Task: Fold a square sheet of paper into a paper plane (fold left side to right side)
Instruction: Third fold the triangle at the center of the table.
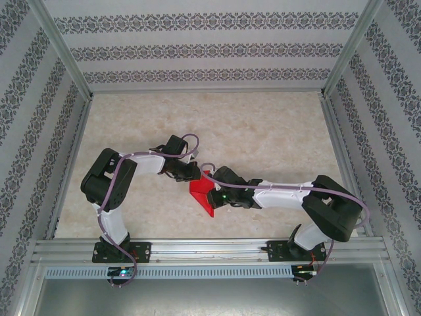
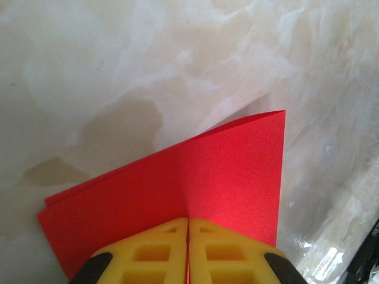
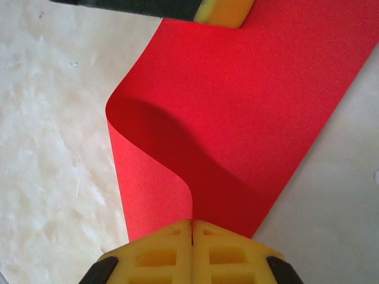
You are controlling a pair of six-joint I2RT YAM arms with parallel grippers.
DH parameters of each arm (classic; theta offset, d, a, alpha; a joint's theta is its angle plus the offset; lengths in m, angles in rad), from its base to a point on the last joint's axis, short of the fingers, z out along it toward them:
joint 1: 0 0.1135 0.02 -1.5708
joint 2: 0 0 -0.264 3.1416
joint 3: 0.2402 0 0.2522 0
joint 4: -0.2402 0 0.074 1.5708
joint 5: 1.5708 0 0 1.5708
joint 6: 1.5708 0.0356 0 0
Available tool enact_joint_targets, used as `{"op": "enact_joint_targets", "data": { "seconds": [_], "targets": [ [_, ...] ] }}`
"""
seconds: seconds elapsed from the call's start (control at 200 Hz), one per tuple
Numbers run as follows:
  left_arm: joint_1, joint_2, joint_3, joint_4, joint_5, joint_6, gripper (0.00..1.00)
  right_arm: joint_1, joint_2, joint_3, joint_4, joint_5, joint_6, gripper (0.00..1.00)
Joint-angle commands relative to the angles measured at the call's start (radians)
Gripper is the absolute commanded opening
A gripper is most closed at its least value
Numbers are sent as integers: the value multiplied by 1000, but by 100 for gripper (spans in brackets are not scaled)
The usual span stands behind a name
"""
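Observation:
The square sheet of paper is bright red and doubled over, lying mid-table between both arms. My left gripper is shut on its far edge. In the left wrist view the yellow fingers meet at the gripper, pinching two stacked red layers. My right gripper is shut on the near part. In the right wrist view the gripper clamps a curled flap of the sheet, whose loop stands off the table. The left fingertip holds the far end. The paper plane is still unfinished.
The pale marbled table stretches open behind and to both sides of the paper. Patterned walls enclose it at the back and sides. An aluminium rail carrying both arm bases runs along the near edge.

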Motion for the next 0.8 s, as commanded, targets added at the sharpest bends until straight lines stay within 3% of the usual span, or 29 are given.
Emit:
{"op": "enact_joint_targets", "data": {
  "seconds": [0.0, 0.794],
  "targets": [
    [-15, 39, -1, -72, -70, 27, 7, -15, 25, 33, -16, 23, -19, 0],
    [-17, 41, -6, -67, -73, 24, 7, -21, 65, 49, -33, 52, -19, 0]
  ]
}}
